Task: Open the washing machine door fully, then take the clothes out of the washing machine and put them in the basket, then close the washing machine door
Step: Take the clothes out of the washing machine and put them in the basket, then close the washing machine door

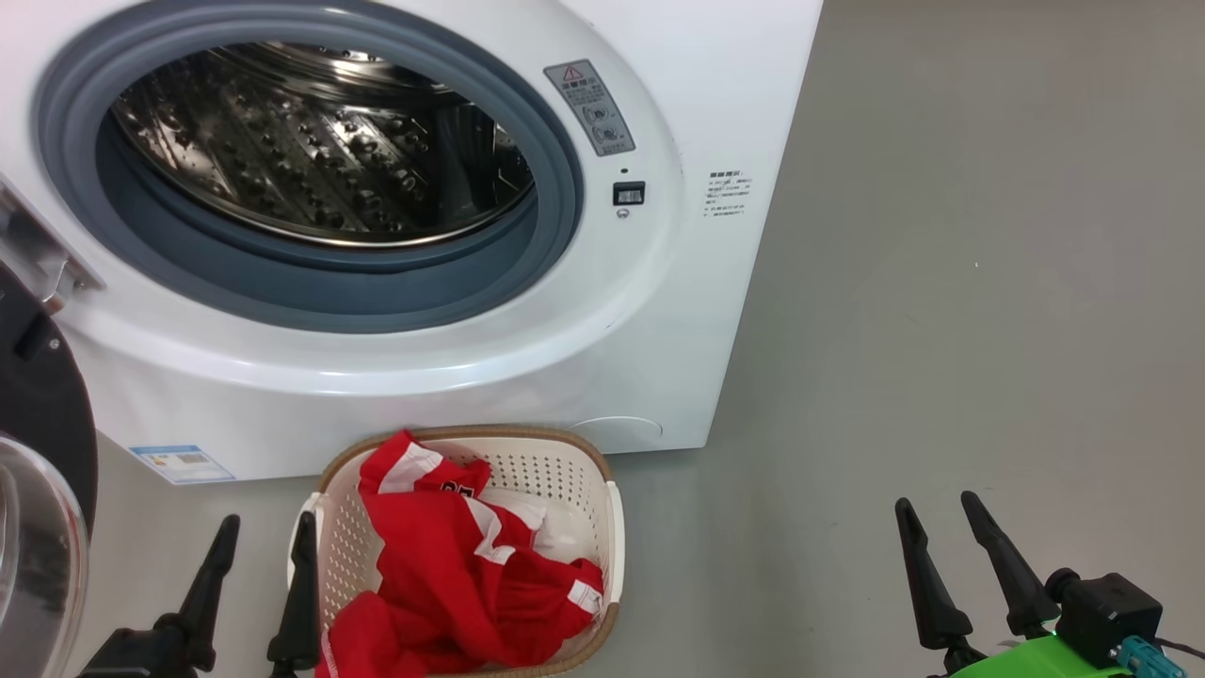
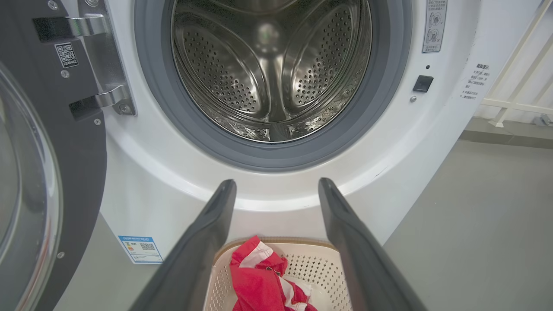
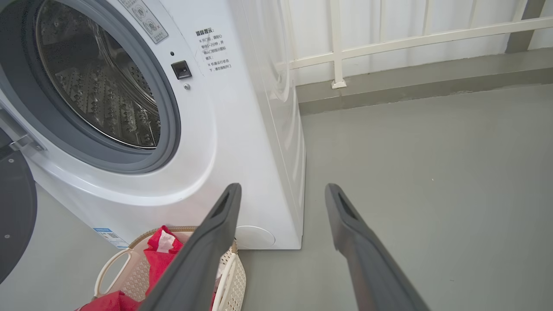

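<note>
My left hand (image 1: 267, 521), fingers apart and empty, could slip off the glossy door (image 1: 38, 414) beside it, leaving it ajar.

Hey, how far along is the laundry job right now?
Done: the washing machine door stands open, the drum looks empty, and the clothes lie in the basket. In hand: nothing; the left tool and right tool are open and empty. Left: closing the door.
</note>
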`<state>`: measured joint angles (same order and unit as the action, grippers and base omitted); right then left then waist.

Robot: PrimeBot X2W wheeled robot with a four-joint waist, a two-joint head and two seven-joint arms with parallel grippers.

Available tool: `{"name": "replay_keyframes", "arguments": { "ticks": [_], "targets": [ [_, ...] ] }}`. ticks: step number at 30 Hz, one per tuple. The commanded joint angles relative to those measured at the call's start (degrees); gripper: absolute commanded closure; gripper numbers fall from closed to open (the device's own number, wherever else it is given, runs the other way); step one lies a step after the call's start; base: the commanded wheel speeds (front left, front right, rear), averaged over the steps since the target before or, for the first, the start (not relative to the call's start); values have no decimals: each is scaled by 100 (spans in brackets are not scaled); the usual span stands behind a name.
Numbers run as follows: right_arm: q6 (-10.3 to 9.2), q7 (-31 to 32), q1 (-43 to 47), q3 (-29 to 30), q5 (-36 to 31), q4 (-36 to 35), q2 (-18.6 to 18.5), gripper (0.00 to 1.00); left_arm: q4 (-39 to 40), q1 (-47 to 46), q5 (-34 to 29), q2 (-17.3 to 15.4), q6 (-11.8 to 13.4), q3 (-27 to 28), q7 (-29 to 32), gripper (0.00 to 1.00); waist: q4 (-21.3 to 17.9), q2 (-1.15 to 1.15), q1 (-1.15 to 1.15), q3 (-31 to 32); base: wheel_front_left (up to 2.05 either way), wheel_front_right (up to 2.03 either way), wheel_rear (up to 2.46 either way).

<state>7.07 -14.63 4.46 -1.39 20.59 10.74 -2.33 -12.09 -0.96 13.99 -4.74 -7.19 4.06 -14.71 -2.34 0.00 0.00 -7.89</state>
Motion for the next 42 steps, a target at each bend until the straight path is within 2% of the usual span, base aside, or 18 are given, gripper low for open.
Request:
{"name": "replay_keyframes", "arguments": {
  "ticks": [1,26,34,42],
  "targets": [
    [42,-37,-55,-108,-44,-160,-54,0,177,-6,-86,-62,-30,229,-29,0,5,0,0,-11,0,0,0],
    [42,-37,-134,-110,-30,-169,-54,0,241,-101,-124,15,-30,360,-29,0,17,0,0,-65,-4,4,0],
    [42,-37,-174,-102,-23,-153,-54,0,254,-138,-150,46,-30,391,-29,0,24,0,0,-96,-104,104,0],
    [42,-37,-195,-105,-18,-143,-54,0,244,-162,-102,31,-30,351,-29,0,19,0,0,-88,-193,193,0]
  ]
}}
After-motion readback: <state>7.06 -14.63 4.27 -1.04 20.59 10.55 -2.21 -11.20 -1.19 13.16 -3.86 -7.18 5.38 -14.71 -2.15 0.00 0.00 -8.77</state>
